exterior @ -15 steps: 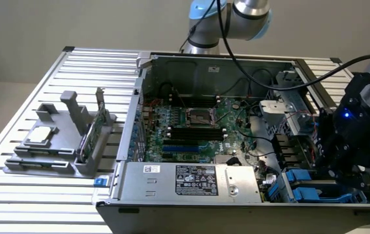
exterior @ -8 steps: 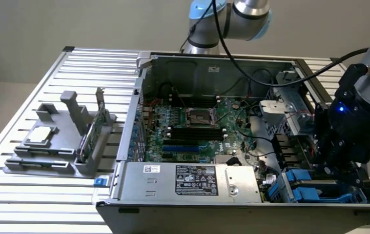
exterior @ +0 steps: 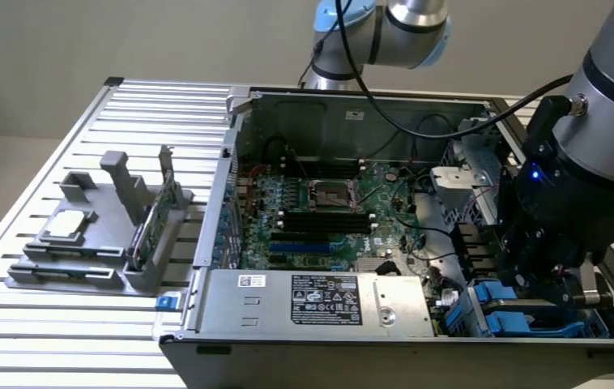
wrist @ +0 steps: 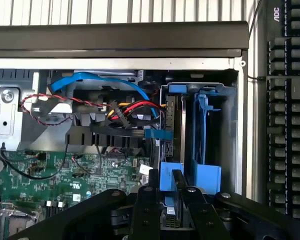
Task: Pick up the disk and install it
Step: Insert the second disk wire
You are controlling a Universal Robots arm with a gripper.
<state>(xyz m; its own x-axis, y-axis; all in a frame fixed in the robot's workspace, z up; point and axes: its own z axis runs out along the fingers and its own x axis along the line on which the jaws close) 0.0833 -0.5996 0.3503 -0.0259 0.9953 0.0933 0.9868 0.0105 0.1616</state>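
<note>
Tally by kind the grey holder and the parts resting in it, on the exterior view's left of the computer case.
Grey plastic slotted holder: 1
Small square silver chip: 1
Thin green circuit card, standing on edge: 1
Total: 3

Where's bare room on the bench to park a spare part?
Free: slatted bench top in front of the grey parts holder, and behind it up to the case wall. Crowded: inside the case by the blue drive bay, where the gripper works.

slatted metal table (exterior: 26, 340) | holds: open computer case (exterior: 394, 105), grey fixture (exterior: 102, 243)
</note>
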